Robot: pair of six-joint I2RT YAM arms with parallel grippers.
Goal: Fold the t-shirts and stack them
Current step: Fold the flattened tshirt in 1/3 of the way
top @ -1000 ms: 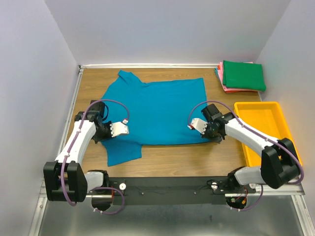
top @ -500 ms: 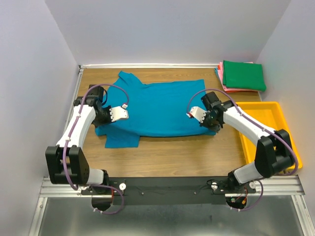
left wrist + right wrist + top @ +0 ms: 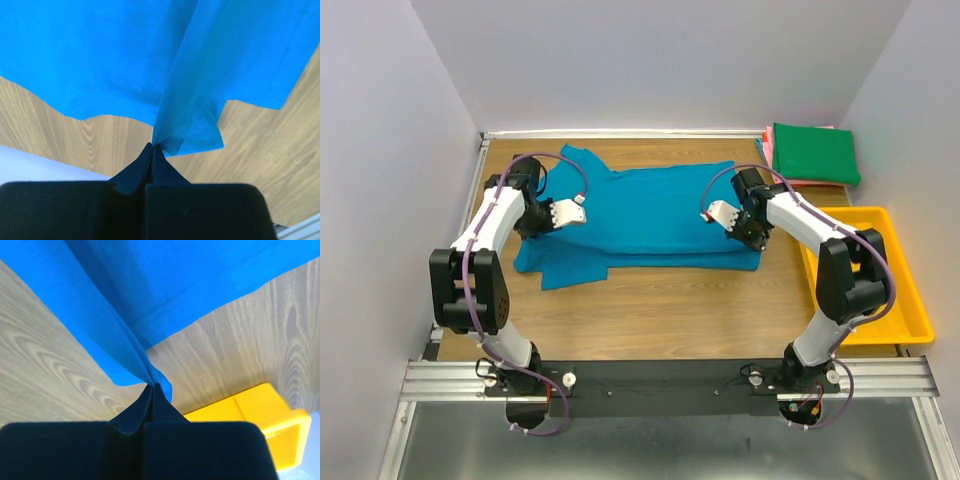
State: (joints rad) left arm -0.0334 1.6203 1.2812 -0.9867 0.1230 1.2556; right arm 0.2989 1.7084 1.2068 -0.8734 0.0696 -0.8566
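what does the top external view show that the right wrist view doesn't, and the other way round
Only the top external view: the whole teal t-shirt spread out, the left arm, and a folded green t-shirt on pink t-shirts at the far right corner. Only the right wrist view: a close look at the right claw shut on a pinched edge of the teal cloth, with the stitched hem visible. Both: the teal t-shirt, the wooden table and the yellow tray.
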